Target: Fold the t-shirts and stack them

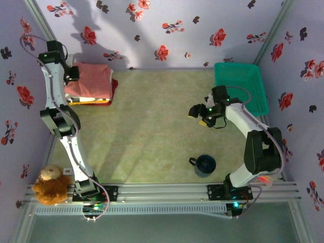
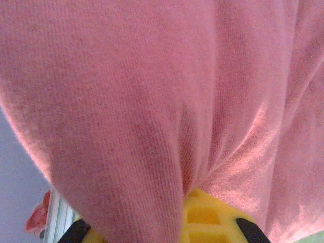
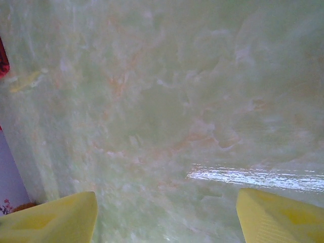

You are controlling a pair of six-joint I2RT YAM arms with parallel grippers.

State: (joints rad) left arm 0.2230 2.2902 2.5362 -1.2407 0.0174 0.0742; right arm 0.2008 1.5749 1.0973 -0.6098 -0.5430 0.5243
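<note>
- Left gripper (image 1: 71,74) is clamped on the big salmon-pink cloth t-shirt (image 1: 93,78) topping the pile (image 1: 90,100). Stacking step, looks like.
- Right gripper (image 1: 200,117): fingers apart, empty.
- Next: release cleanly.

Four t-shirts (image 1: 93,78), one basket (image 1: 245,81), one mug (image 1: 205,165), one teddy bear (image 1: 49,185)

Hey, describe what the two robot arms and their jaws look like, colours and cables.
The left arm and right arm match: white link shells, black joint housings, black bases on a silver aluminium rail. Thin grey cables loop along each, and small green lights glow at wrists and bases. The jaws are yellow plastic with moulded recesses.
</note>
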